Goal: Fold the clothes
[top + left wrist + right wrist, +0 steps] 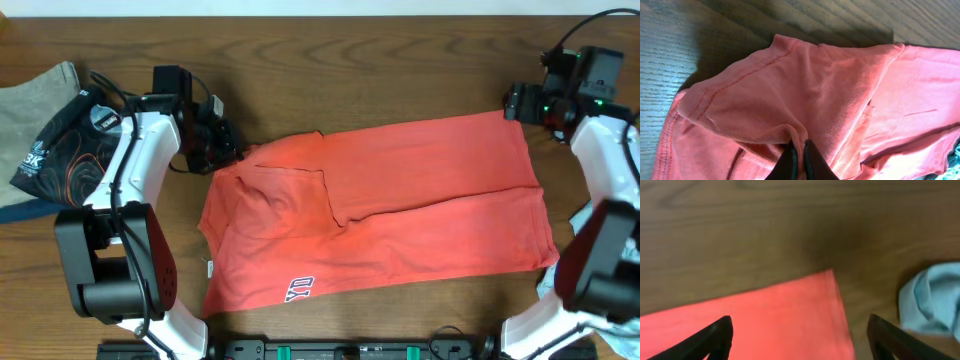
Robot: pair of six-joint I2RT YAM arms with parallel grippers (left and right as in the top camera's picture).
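Arms reach in over opposite ends of coral-red cotton T-shirt point(400, 210), spread mostly flat on brown wooden table point(350, 60). Left claw point(799, 157) angled low, clamped tight on bunched fold of it. Right claw point(800, 330) hovers gaping wide, nothing in it, shirt corner right below, crumpled light-blue tee point(930, 300) off beside.

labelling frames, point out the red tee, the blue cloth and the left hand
red tee point(420, 200), overhead view, flat middle
blue cloth point(932, 297), right wrist view, bunched middle
left hand point(800, 147), left wrist view, between fingertips
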